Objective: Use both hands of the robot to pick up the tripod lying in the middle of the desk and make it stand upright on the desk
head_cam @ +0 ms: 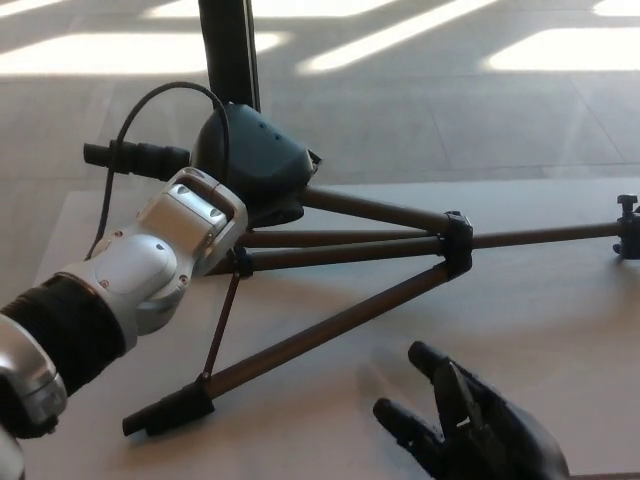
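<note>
A: Where's the tripod?
B: Lying on the pale worktop, legs splayed, head at far right.
A: And the left hand?
B: Clasped over the leg ends.
A: The right hand?
B: Near edge, fingers spread, holding nothing
</note>
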Controlling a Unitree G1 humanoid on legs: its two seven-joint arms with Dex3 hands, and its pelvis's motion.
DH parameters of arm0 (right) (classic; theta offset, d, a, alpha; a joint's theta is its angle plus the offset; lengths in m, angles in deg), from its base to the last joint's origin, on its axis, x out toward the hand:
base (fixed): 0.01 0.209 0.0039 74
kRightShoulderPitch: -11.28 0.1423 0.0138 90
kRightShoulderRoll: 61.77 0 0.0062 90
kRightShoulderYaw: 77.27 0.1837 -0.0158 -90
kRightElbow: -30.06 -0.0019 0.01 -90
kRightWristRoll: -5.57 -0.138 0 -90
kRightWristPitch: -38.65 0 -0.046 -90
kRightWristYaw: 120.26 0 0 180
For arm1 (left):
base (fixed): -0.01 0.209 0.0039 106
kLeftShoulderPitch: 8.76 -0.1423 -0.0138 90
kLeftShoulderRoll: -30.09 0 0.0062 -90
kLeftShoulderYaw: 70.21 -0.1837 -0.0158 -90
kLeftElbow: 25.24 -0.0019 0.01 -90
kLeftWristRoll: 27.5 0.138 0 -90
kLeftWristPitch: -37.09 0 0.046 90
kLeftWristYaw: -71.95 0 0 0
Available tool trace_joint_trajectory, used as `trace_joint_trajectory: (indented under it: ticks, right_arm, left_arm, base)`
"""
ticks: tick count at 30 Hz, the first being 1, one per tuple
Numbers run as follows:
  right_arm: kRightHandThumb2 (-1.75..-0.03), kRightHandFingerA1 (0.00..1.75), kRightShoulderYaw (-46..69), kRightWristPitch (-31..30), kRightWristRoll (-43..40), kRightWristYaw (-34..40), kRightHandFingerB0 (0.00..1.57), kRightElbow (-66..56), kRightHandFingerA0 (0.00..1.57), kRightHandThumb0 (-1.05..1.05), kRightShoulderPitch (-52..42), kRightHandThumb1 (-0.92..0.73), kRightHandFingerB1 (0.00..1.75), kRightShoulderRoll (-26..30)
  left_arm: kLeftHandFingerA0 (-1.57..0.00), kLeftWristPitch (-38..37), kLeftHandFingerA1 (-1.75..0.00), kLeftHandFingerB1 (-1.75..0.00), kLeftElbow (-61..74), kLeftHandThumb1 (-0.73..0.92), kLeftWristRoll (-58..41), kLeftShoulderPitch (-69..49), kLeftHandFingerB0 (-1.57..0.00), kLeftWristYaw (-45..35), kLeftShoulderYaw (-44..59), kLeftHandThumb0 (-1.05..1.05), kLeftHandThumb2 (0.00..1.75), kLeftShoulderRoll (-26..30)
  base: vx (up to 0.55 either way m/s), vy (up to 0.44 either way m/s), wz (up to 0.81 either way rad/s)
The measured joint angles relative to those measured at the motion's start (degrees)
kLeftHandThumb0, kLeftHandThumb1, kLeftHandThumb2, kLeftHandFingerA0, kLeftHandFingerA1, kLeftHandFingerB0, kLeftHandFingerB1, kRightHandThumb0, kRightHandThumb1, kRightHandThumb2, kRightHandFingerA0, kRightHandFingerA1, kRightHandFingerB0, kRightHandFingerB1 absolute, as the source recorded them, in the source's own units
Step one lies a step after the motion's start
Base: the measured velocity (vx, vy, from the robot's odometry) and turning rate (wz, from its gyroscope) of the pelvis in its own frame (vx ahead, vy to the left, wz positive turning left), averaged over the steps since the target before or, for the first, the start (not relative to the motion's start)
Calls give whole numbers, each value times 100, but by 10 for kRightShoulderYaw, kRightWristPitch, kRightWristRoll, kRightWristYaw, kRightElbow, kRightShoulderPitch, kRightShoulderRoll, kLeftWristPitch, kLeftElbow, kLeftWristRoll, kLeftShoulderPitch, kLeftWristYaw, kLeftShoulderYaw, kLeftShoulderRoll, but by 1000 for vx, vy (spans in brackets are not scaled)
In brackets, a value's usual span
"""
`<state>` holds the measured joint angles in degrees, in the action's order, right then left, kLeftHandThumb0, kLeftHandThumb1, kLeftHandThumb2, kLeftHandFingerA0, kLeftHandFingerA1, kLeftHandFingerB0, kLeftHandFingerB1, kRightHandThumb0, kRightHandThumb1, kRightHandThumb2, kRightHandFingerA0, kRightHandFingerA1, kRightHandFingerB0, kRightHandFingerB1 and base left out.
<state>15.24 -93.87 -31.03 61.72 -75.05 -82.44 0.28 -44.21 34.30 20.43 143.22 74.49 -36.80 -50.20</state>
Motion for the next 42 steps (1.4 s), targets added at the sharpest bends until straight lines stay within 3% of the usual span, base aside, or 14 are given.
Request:
trace_joint_trajectory:
  ticks: [7,8,14,15,16,17,21,22,25,29,33,35,37,42]
  right_arm:
    - [-91,37,2,9,-22,19,5,79,0,-78,54,-52,22,-1]
    - [-95,24,2,11,-25,20,0,88,0,-87,61,-58,8,-1]
    - [-95,22,8,29,-45,29,0,159,0,-89,116,-58,8,-1]
    - [-93,32,10,32,-48,30,6,169,0,-83,125,-54,25,-1]
    - [-93,32,13,35,-49,31,6,178,0,-83,132,-54,25,-1]
    - [-89,22,15,38,-51,32,10,188,0,-87,140,-54,10,0]
    - [-89,17,39,55,-60,49,10,247,0,-89,196,-54,5,-6]
    - [-83,17,49,60,-61,56,0,264,0,-88,213,-50,3,-12]
    - [-83,9,75,75,-65,75,0,307,0,-94,247,-53,0,-30]
    - [-93,16,90,92,-69,84,0,355,0,-99,282,-61,0,-25]
    - [-92,14,85,112,-64,96,0,398,0,-102,312,-61,0,-20]
    - [-88,10,77,124,-62,99,0,416,0,-94,321,-54,0,-19]
    - [-87,12,73,134,-60,102,0,431,0,-94,330,-53,1,-17]
    - [-87,17,64,164,-59,106,1,470,0,-90,353,-51,4,-15]
  left_arm:
    - [-92,-20,-167,-62,-11,46,1,-1,-90,13,16,-36,59,-6]
    - [-92,-22,-172,-66,-11,48,1,-2,-87,14,18,-27,56,-7]
    - [-93,-36,-162,-69,-9,45,3,-8,-84,22,38,-22,58,-8]
    - [-95,-38,-147,-67,-7,45,3,-10,-85,22,43,-20,56,-8]
    - [-95,-39,-147,-67,-4,45,3,-11,-85,22,48,-20,56,-9]
    - [-94,-39,-154,-70,1,46,3,-13,-85,22,53,-23,57,-9]
    - [-94,-38,-157,-72,35,48,2,-19,-86,22,88,-23,54,-11]
    - [-95,-38,-155,-73,45,48,2,-20,-86,22,96,-21,54,-13]
    - [-89,-38,-161,-74,72,46,3,-21,-85,20,113,-20,56,-19]
    - [-91,-37,-152,-73,102,45,4,-21,-85,15,134,-17,55,-27]
    - [-95,-37,-144,-73,125,43,5,-21,-87,7,148,-17,55,-36]
    - [-97,-37,-150,-73,136,42,6,-21,-90,2,155,-18,53,-38]
    - [-90,-35,-159,-75,146,43,8,-21,-85,-2,160,-24,58,-42]
    - [-93,-31,-165,-69,160,44,15,-23,-88,-10,173,-27,53,-46]
  base:
    - [0,0,0]
    - [0,0,0]
    - [0,0,0]
    - [0,0,0]
    - [0,0,0]
    - [0,0,0]
    - [0,0,0]
    - [0,0,0]
    - [0,0,0]
    - [0,0,0]
    - [0,0,0]
    - [0,0,0]
    - [0,0,0]
    - [0,0,0]
